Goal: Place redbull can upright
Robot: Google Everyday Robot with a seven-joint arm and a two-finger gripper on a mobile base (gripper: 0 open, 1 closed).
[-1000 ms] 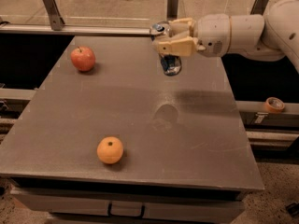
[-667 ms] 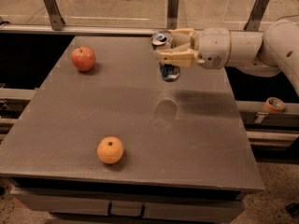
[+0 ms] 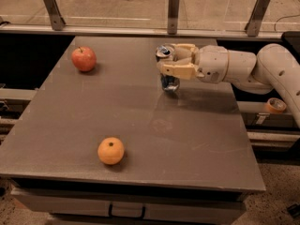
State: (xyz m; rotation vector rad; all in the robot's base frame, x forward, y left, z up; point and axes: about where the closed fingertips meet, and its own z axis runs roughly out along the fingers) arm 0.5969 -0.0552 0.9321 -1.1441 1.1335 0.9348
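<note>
Recorded a descent since one second ago: pincer (image 3: 168,60) and redbull can (image 3: 169,82) now lower over the desk (image 3: 197,149), with little sideways shift. Found apple (image 3: 84,58) and orange (image 3: 111,150) unmoved over the same interval.

Camera view, sole view inspected:

- Located redbull can well to the right of the apple, at much the same depth on the desk, a little nearer the camera. Standing close to upright, silver top uppermost and leaning slightly toward the apple. Lower end level with the desk surface or just above it; could not confirm contact. Noted a dim reflection directly beneath.
- Located pincer on the far side of the can from the apple, reaching in horizontally. Opening around the can's middle, one cream finger (image 3: 180,48) near the top rim and the other across the body below it. Blue lower part of the can showing beneath the fingers.
- Traced white arm (image 3: 281,74) from the pincer away from the apple and out past the desk edge.
- Located orange well in front of the apple, slightly to its right, near the front desk edge and well apart from the can.
- Noted tan tape roll (image 3: 275,105) off the desk, farther right of the apple than the arm's wrist, below desk level.
</note>
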